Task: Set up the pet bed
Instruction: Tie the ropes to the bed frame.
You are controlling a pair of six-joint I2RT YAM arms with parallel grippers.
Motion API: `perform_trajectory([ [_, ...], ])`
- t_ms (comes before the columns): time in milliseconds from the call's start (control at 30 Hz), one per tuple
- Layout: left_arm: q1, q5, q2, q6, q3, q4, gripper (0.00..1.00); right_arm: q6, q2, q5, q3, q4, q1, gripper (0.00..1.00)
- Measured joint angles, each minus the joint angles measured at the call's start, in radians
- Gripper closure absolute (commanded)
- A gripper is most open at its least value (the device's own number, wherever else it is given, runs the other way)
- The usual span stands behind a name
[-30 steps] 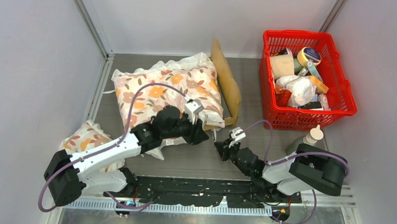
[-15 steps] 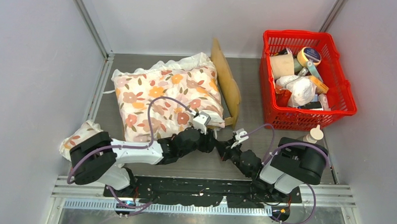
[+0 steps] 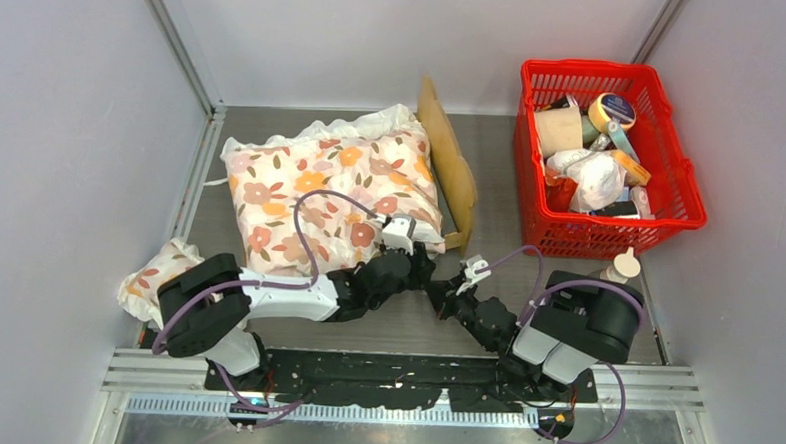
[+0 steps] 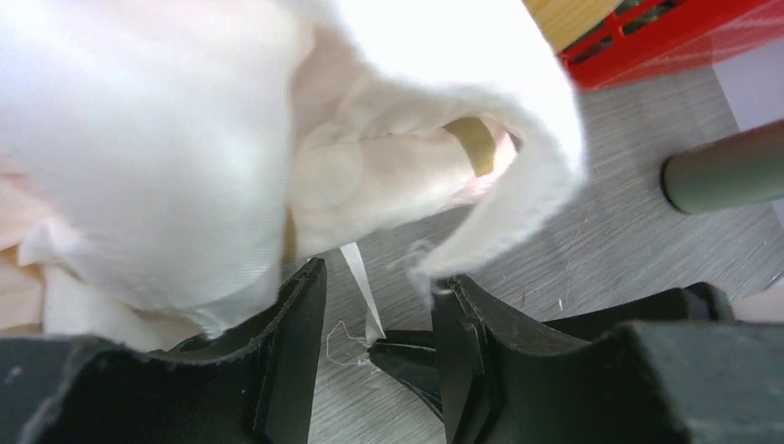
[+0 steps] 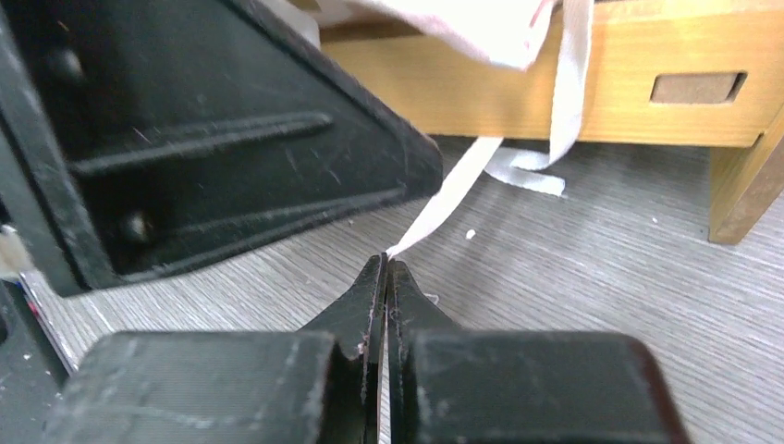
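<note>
At the far left a small floral pillow (image 3: pixel 159 270) lies off the bed, near the left arm's base. Next comes the large floral cushion (image 3: pixel 325 189), which lies over the pet bed (image 3: pixel 451 170); only the wooden headboard shows, standing along the cushion's right edge, and the grey sleeping surface is hidden. The left gripper (image 3: pixel 419 266) sits at the cushion's near right corner with its jaws released: its fingers (image 4: pixel 296 351) stand apart under the hanging white cloth and clamp nothing. Just to its right, the right gripper (image 3: pixel 438 290) is clenched on the free end of a thin white tie ribbon (image 5: pixel 448 199), which runs up towards the cushion corner in front of the bed's side rail. The step in hand looks like fastening the cushion to the frame by this tie. The next move probably calls for the left jaws to take the cloth corner or the ribbon while the right hand keeps the strip taut without tearing it. Further right stand a capped bottle (image 3: pixel 607 276) and a red basket (image 3: pixel 683 185) of oddments
</note>
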Motion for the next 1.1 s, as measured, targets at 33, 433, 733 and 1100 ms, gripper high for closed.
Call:
perform_trajectory([
  [33, 0.0, -0.008, 0.0, -0.02, -0.002, 0.002, 0.57, 0.003, 0.011, -0.001, 0.0, 0.0, 0.0, 0.95],
  [433, 0.0, -0.023, 0.048, -0.185, -0.023, 0.031, 0.54, 0.016, 0.051, 0.003, 0.0, 0.0, 0.004, 0.95],
  [733, 0.004, -0.006, 0.131, -0.22, -0.01, 0.05, 0.58, 0.016, 0.043, 0.011, 0.0, -0.004, 0.01, 0.95],
  [1100, 0.043, 0.121, 0.206, -0.238, -0.063, 0.317, 0.88, 0.014, 0.043, 0.013, 0.0, -0.002, 0.01, 0.95],
])
